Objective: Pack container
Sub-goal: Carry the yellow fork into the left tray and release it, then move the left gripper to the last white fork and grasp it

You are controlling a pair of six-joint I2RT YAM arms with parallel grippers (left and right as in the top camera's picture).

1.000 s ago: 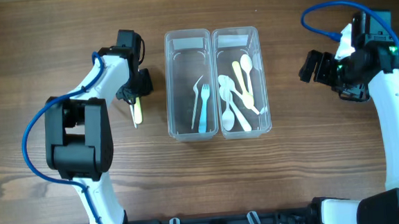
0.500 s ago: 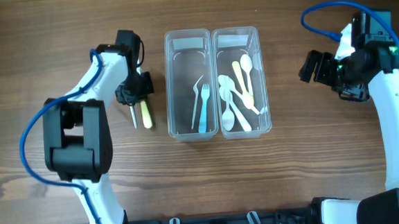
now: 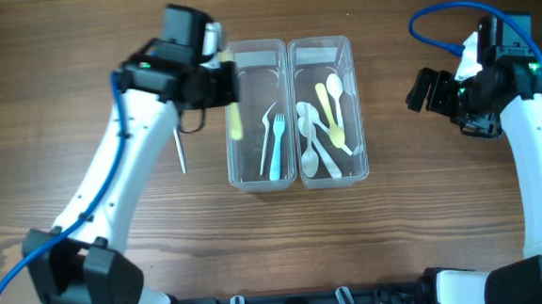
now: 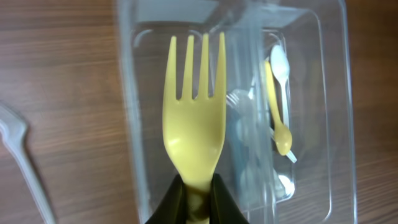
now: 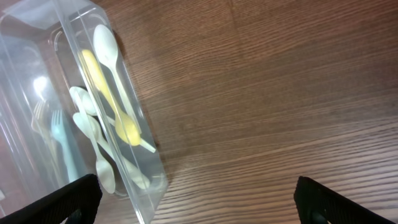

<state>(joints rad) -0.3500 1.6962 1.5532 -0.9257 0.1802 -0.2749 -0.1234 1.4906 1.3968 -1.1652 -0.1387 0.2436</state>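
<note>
My left gripper [image 3: 226, 84] is shut on a yellow fork [image 3: 235, 119], holding it by the handle over the left wall of the left clear container [image 3: 262, 176]; in the left wrist view the yellow fork [image 4: 193, 118] points tines-away above that container [image 4: 140, 155]. The left container holds a blue fork [image 3: 277, 147] and a clear fork. The right clear container [image 3: 361, 156] holds several spoons, yellow [image 3: 329, 109] and white. My right gripper [image 3: 429, 92] is open and empty, off to the right of the containers; its fingertips [image 5: 68, 199] show at the frame's bottom corners.
A clear plastic spoon [image 3: 179, 150] lies on the wooden table left of the containers, also at the left edge of the left wrist view [image 4: 22, 162]. Blue cables run along both arms.
My left gripper has lifted the yellow fork off the table and carried it right, up over the left container's edge. The right arm has not moved.
</note>
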